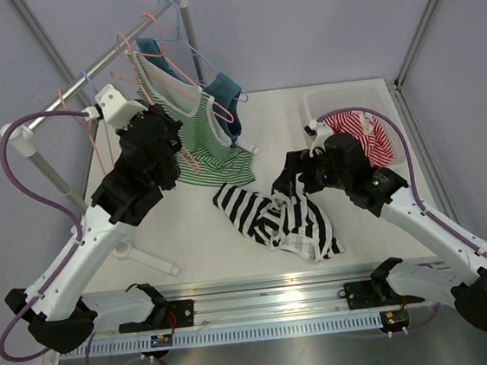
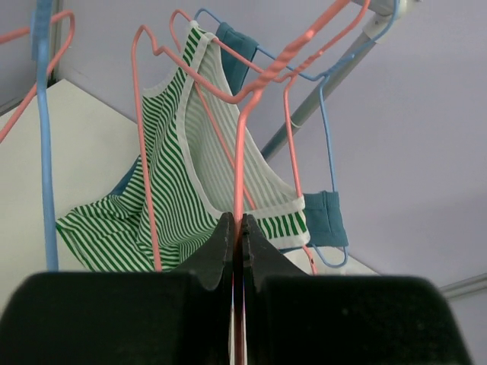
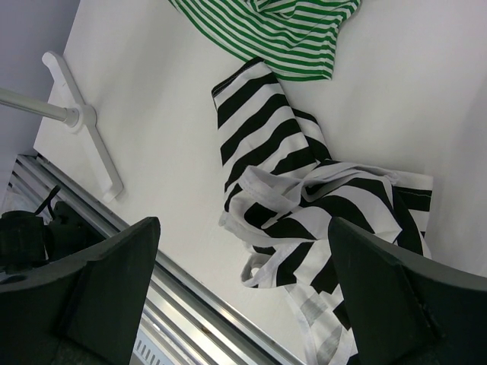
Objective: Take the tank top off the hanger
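Note:
A green-and-white striped tank top (image 1: 195, 139) hangs on a pink wire hanger (image 1: 175, 72) from the rack's rail; its hem lies on the table. My left gripper (image 1: 173, 146) is at the top's left side. In the left wrist view my left gripper (image 2: 237, 220) is shut on the pink hanger's wire (image 2: 240, 160), with the green tank top (image 2: 167, 182) draped behind. My right gripper (image 1: 288, 176) is open and empty. It hovers over a black-and-white striped top (image 1: 278, 218) that lies crumpled on the table. The right wrist view shows that gripper (image 3: 243, 224), the black-and-white top (image 3: 304, 190) and the green hem (image 3: 281, 30).
The rail (image 1: 100, 62) carries other pink and blue hangers (image 2: 46, 152) and a teal garment (image 1: 225, 93). The rack's white foot (image 1: 147, 255) lies on the table at the left. A clear bin (image 1: 339, 92) with a red-striped garment (image 1: 364, 130) stands at the back right.

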Robot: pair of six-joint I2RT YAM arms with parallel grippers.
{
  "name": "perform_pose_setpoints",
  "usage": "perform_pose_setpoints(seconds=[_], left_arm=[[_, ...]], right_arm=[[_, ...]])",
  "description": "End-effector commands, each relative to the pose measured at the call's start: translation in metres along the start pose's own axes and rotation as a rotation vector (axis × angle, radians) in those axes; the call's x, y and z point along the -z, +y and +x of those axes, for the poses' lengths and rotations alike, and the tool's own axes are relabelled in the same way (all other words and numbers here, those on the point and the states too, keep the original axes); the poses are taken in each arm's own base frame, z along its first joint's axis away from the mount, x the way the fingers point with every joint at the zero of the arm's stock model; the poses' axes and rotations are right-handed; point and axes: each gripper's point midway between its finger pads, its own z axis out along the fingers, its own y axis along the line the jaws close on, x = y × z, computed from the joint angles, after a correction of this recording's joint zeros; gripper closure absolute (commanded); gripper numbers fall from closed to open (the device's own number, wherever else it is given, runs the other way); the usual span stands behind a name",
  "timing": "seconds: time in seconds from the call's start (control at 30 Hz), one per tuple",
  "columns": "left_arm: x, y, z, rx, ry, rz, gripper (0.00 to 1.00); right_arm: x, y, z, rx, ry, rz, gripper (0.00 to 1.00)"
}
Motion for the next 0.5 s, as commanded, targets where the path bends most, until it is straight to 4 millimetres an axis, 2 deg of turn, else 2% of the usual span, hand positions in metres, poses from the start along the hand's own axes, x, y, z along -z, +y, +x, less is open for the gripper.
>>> perform_pose_setpoints(seconds=[0.0, 0.23, 0.47], left_arm=[[-0.012, -0.020, -0.014, 0.087, 0.024, 0.081, 1.00], [-0.035, 0.002, -0.018, 0.081, -0.007, 0.017, 1.00], [-0.047, 0.029, -0.017, 0.101, -0.005, -0.037, 1.00]], right_arm=[[0.006, 0.009, -0.020, 0.029, -0.057, -0.015, 0.00], [-0.002, 0.009, -0.015, 0.028, -0.034, -0.025, 0.01], [-0.005, 0.011, -0.012, 0.030, -0.016, -0.041, 0.00]])
